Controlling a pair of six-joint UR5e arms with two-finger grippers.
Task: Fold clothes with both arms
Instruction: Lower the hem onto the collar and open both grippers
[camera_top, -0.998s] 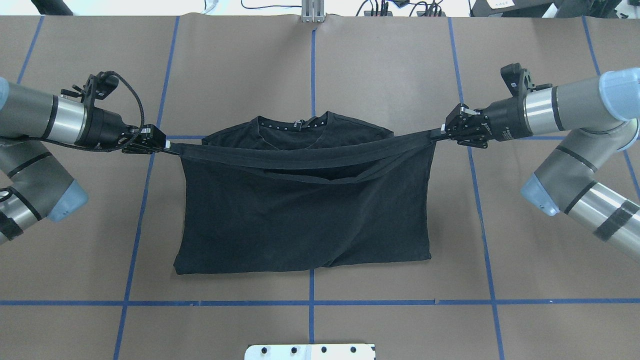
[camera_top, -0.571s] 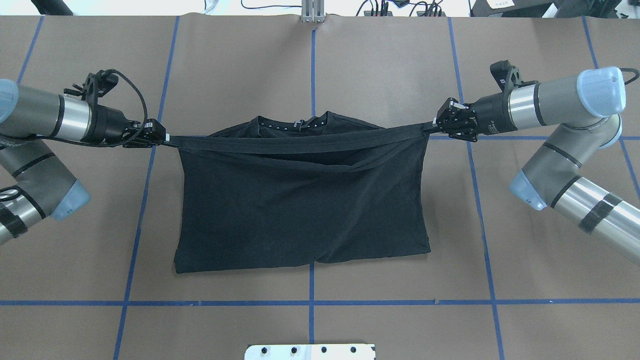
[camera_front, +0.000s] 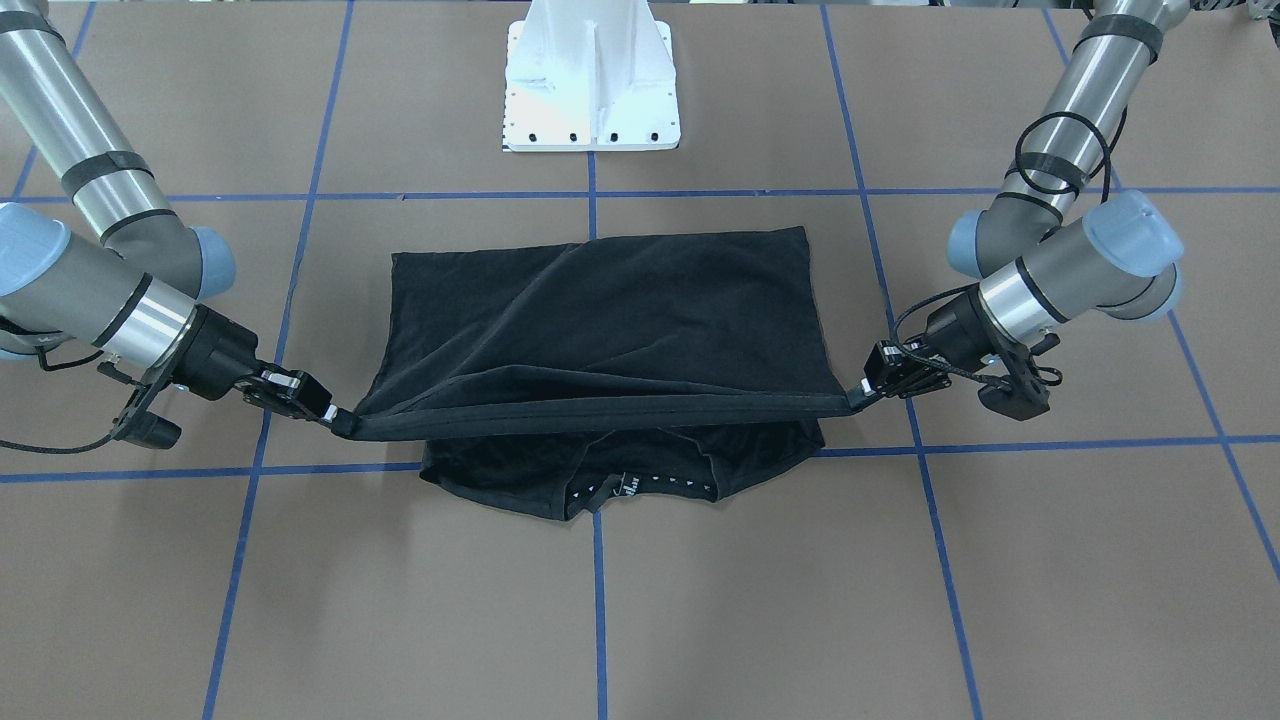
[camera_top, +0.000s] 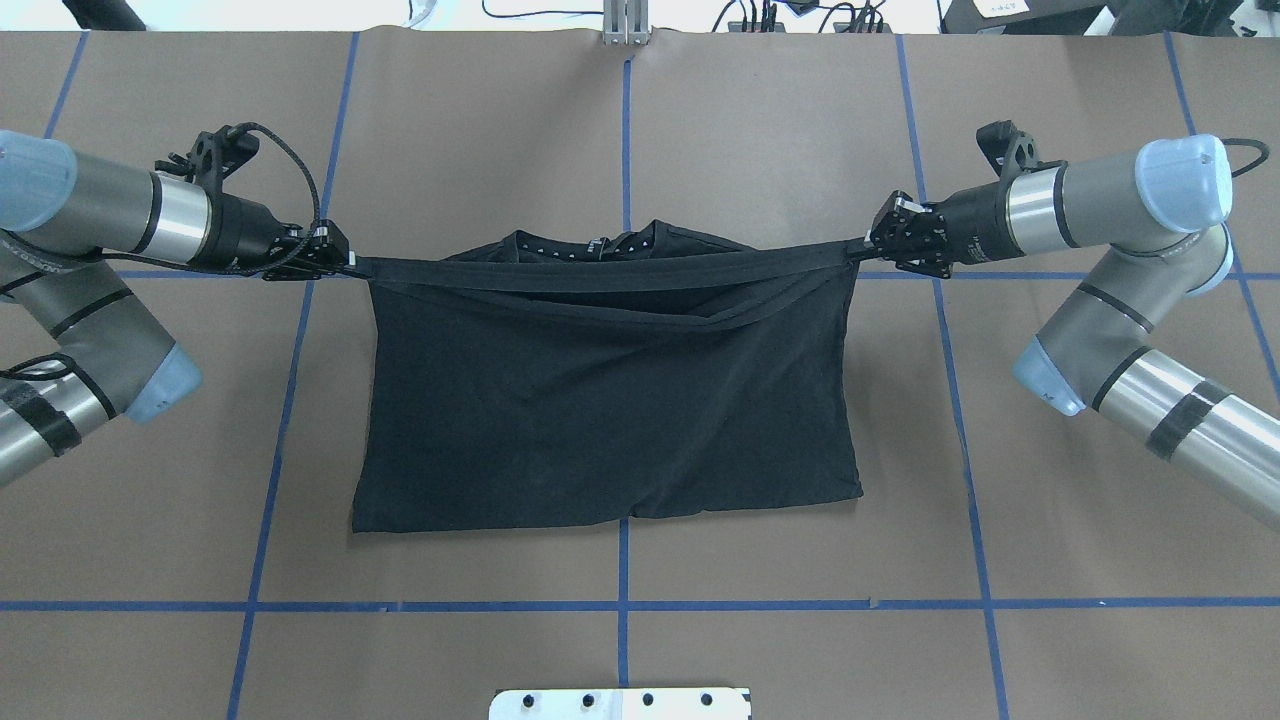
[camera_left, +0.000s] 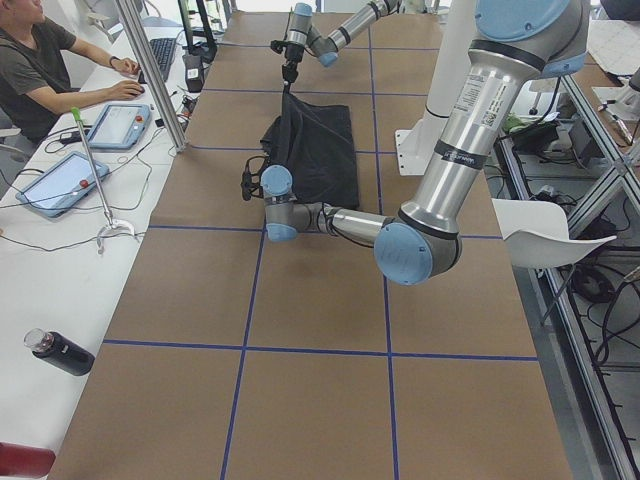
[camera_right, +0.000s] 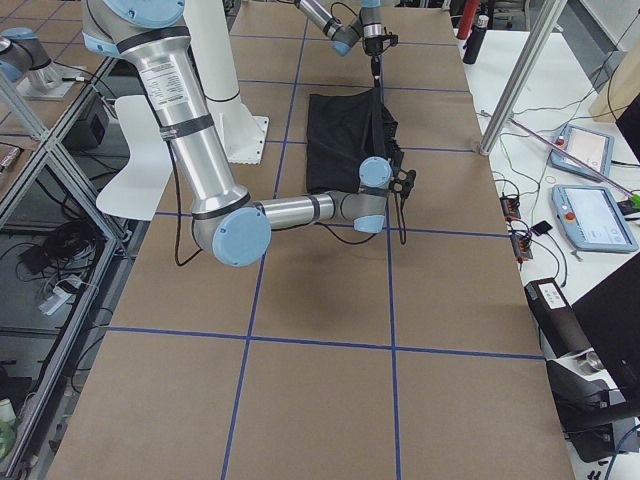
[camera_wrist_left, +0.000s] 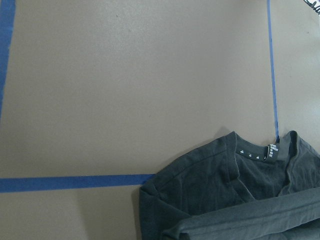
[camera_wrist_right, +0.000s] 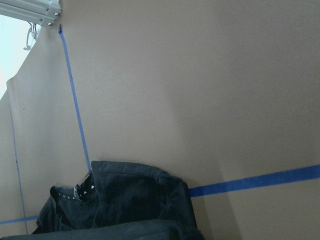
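The clothes are one black T-shirt (camera_top: 610, 410) lying on the brown table, its collar (camera_top: 590, 245) at the far side. Its near hem (camera_top: 600, 272) is lifted and pulled taut between both arms, hanging just short of the collar. My left gripper (camera_top: 340, 262) is shut on the hem's left corner and my right gripper (camera_top: 868, 245) on its right corner. Facing the robot, the left gripper (camera_front: 858, 397) is on the right and the right gripper (camera_front: 335, 418) on the left, with the collar (camera_front: 620, 487) showing below the stretched hem. The left wrist view shows the collar (camera_wrist_left: 255, 152). Small white marks and a label show inside the collar.
The white pedestal base (camera_front: 590, 80) stands at the robot's side of the table. Blue tape lines (camera_top: 620, 605) cross the brown table cover. In the exterior left view a person (camera_left: 35, 60) sits at a side bench with tablets (camera_left: 60, 180) and a black bottle (camera_left: 60, 352).
Both grippers have carried the taut hem farther from the robot and lower. More of the shirt's body is now doubled over.
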